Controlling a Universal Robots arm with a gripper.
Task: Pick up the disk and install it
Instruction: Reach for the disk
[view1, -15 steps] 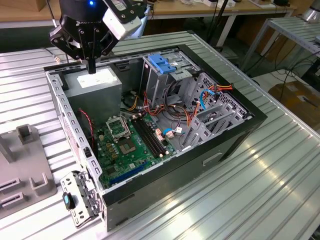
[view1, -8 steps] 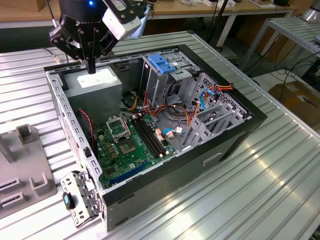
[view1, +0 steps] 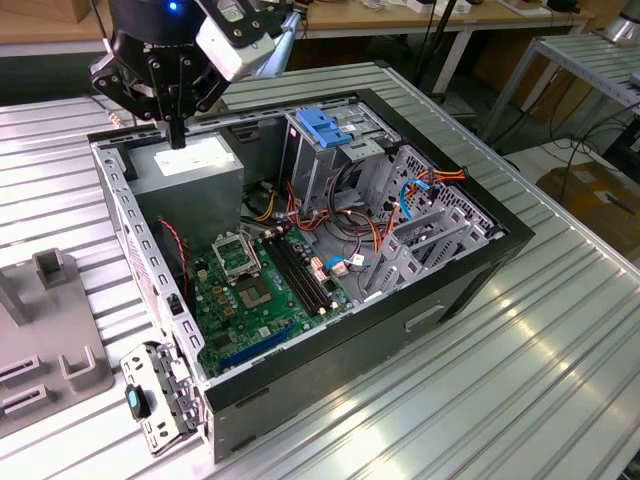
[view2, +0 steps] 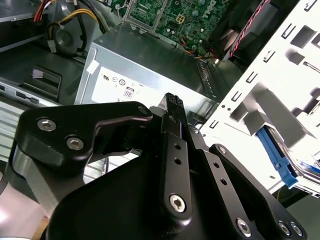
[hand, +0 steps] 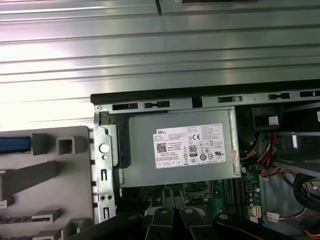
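The gripper (view1: 177, 142) hangs just above the power supply (view1: 195, 172), which fills the back corner of the open computer case (view1: 470, 270) at the exterior view's left; its fingers (view2: 172, 107) are drawn narrow together, holding nothing; the disk (hand: 14, 145) lies outside the case on the grey fixture (hand: 75, 190) on the ribbed metal table (view1: 560, 380), well apart from the gripper; a blue bracket (view1: 325, 125) sits atop the drive cage (view1: 330, 165).

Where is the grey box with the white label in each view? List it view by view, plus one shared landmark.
Exterior view: grey box in the open case's far corner, at the exterior view's left.
Second wrist view: grey box, green motherboard beyond it.
First wrist view: grey box, mid-picture, green motherboard alongside.
Shared landmark: the green motherboard bordering the box.
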